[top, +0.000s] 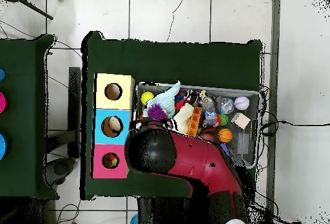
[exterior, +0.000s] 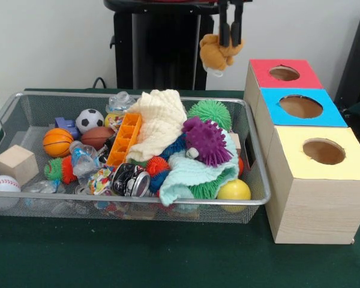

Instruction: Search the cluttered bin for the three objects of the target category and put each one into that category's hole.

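My gripper [exterior: 230, 39] hangs at the top of the front view, shut on a tan plush toy [exterior: 213, 54] held in the air. It is above the far right corner of the silver wire-mesh bin [exterior: 138, 201], just left of the red-faced box [exterior: 303, 79] and its round hole [exterior: 284, 73]. In the overhead view the arm [top: 187, 160] hides the gripper and the toy. The red box's hole [top: 110, 161] shows something yellow-green inside it. The bin [top: 260, 121] is full of mixed toys.
A blue-faced box [exterior: 324, 117] and a yellow-faced box [exterior: 348, 171] stand in a row in front of the red one. The bin holds sports balls, spiky balls, cloths, an orange tray [exterior: 123, 139], a wooden cube [exterior: 15, 163] and a yellow ball [exterior: 234, 190].
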